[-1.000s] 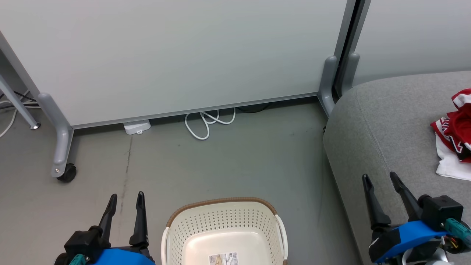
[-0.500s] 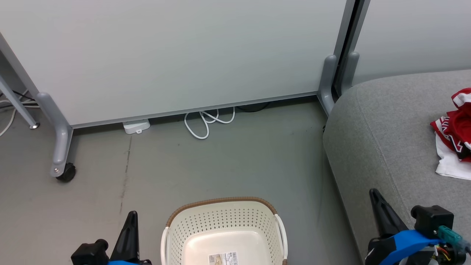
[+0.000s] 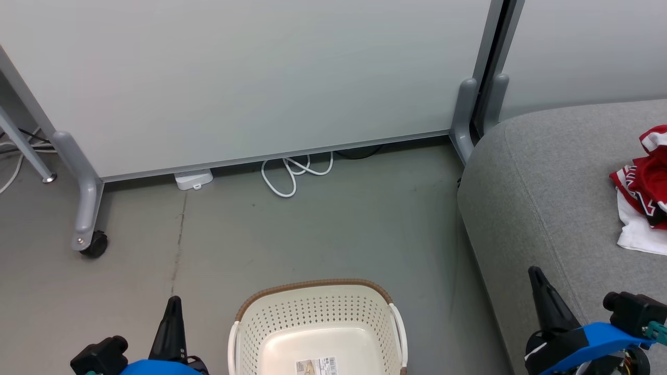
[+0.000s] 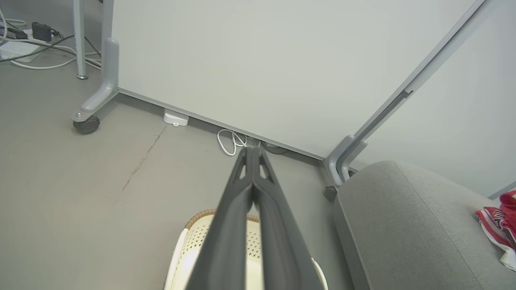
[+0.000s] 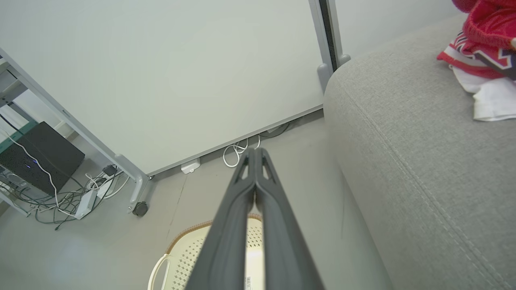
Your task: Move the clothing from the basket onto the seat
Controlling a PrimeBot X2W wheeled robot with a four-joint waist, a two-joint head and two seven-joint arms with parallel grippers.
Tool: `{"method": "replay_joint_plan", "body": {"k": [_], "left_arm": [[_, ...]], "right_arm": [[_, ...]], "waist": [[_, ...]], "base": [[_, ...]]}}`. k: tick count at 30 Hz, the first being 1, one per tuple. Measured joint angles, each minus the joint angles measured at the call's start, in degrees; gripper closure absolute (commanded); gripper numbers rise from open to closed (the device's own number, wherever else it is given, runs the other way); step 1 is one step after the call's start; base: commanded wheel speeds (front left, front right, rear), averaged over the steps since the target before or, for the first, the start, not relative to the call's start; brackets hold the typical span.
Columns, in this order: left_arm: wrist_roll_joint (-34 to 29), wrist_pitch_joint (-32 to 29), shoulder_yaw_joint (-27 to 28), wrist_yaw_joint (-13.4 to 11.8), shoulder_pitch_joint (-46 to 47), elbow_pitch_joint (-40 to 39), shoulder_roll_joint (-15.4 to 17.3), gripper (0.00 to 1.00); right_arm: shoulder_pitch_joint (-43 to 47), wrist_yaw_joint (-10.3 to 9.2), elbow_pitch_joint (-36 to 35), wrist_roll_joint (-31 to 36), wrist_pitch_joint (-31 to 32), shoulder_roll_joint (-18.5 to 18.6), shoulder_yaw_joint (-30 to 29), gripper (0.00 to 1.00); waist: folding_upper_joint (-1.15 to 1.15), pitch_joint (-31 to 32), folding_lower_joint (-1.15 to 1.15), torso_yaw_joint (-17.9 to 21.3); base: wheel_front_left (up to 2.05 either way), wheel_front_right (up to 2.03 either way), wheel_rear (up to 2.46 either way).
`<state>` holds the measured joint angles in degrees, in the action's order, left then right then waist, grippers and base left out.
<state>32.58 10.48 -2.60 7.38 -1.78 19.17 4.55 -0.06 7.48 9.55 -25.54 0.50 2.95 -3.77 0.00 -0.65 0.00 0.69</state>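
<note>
Both claws are pressed together on nothing. The right gripper [image 3: 536,278] shows against the near edge of the seat [image 3: 531,172], and the left gripper [image 3: 173,307] hangs just left of the basket [image 3: 312,285]. The clothing [image 3: 646,190] lies bunched on the seat, ahead and to the right of the right gripper, so that arm is the nearer. The basket's visible part looks bare.

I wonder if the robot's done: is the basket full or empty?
Empty where visible: the laundry basket shows a bare floor with just a label; its near end is cropped.
</note>
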Motion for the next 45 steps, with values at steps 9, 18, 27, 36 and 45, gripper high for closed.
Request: {"method": "replay_joint_plan", "body": {"k": [9,18,27,36,45], "left_arm": [[7.68,-2.15,1.04,0.00,0.92,-0.66,-0.32,1.00],[14.57,-3.98,2.08,0.00,1.95,-1.19,-0.53,1.00],[20.74,-5.87,3.11,0.00,2.74,-1.70,-0.69,1.00],[26.52,-7.45,3.89,0.00,3.35,-2.26,-0.81,1.00],[31.73,-8.96,4.70,0.00,4.10,-2.64,-0.96,1.00]], "right_arm": [[-0.44,0.00,0.49,-8.66,0.80,-0.01,-0.30,1.00],[-0.93,0.00,0.96,-16.33,1.46,-0.02,-0.56,1.00],[-1.92,0.00,1.44,-23.29,2.02,-0.02,-0.88,1.00],[-2.36,-0.01,1.96,-29.63,2.55,-0.02,-1.15,1.00],[-3.04,-0.01,2.31,-35.32,3.08,-0.03,-1.41,1.00]], "waist": [[0.00,0.04,0.00,-0.06],[0.00,0.08,0.00,-0.12],[0.00,0.12,0.00,-0.18],[0.00,0.16,0.00,-0.23],[0.00,0.19,0.00,-0.29]], "base": [[0.00,0.00,0.00],[0.00,0.00,0.00],[0.00,0.00,0.00],[0.00,0.00,0.00],[0.00,0.00,0.00]]}}
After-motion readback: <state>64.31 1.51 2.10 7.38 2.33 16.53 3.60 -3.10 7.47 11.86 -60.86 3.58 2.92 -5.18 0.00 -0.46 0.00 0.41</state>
